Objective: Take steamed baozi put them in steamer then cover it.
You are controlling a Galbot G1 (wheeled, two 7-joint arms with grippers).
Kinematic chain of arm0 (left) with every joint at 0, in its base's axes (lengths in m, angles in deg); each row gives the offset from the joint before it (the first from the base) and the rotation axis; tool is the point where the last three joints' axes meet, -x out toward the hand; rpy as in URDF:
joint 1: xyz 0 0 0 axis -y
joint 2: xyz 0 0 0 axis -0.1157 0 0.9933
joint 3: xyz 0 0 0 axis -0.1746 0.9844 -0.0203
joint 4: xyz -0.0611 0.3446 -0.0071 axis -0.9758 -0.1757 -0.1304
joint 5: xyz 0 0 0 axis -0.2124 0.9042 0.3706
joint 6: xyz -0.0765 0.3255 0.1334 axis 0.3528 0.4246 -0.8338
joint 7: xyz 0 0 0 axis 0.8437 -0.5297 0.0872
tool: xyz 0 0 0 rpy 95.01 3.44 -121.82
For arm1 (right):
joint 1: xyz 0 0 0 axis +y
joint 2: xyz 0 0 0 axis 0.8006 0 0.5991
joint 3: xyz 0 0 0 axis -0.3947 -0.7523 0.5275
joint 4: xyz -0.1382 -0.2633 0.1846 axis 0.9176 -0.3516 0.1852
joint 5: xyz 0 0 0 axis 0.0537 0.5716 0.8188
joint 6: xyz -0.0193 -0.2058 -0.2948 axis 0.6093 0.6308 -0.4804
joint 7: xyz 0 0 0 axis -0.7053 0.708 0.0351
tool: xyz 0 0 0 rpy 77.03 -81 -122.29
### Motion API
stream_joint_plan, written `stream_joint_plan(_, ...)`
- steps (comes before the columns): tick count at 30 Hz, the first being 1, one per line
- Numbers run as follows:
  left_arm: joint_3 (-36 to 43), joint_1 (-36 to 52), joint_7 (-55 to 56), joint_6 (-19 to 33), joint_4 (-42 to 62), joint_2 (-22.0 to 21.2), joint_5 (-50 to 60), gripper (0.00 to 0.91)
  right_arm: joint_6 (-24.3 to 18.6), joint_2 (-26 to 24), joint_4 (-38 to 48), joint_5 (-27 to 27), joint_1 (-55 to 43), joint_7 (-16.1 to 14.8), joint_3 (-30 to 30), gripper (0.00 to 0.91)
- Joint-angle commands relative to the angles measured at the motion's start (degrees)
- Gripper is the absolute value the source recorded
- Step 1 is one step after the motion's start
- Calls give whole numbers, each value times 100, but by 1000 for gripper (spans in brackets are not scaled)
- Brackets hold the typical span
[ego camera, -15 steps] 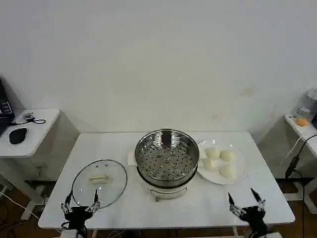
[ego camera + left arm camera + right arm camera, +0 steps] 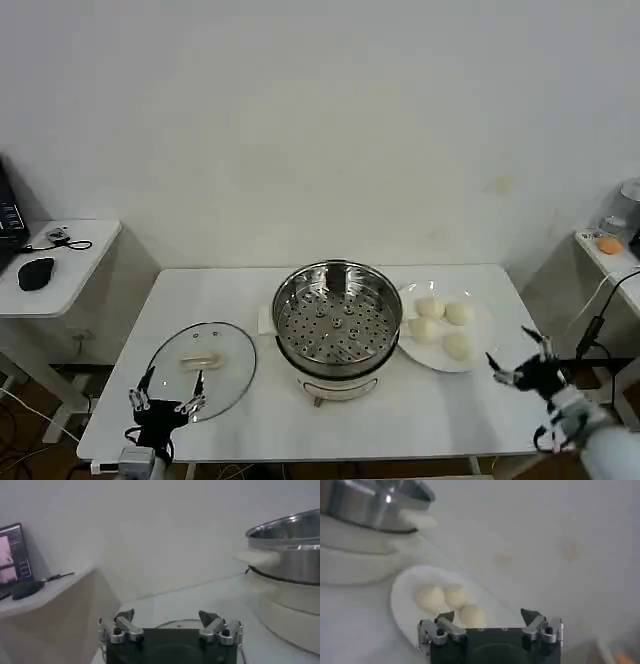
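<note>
The left gripper (image 2: 166, 396) hangs spread apart by the cover (image 2: 201, 367) lying on the table (image 2: 420, 420). The steamer (image 2: 338, 318) stands uncovered mid-table; 4 baozi (image 2: 441, 326) sit on a plate (image 2: 481, 345). The right gripper (image 2: 521, 358) hovers agape beside them.

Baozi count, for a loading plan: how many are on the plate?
4 small round white steamed baozi on the white plate: back-left, back-right, front-left, front-right.

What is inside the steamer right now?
Inside the steamer only the perforated tray shows, with no buns on it. The steamed baozi sit on the white plate beside it. Whatever lies below the tray is hidden.
</note>
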Motion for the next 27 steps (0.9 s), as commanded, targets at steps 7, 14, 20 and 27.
stream_joint_plan(7,-268,20,-398,112,-62,-147,270,907,-632,-2048,2116,1062,-5043,-2698,-3843,907)
stream_joint_plan(14,-387,28,-374,130,-105,-195,269,907,-1346,-1519,3305,1337,-7186,-3009,-6106,907)
stream_joint_plan(20,-450,33,-360,142,-140,-220,277,907,-1961,-704,4231,1610,-8058,-3422,-7152,907)
stream_joint_plan(27,-561,17,-338,223,-154,-284,271,907,-2235,252,5115,1696,-8604,-3681,-7843,907)
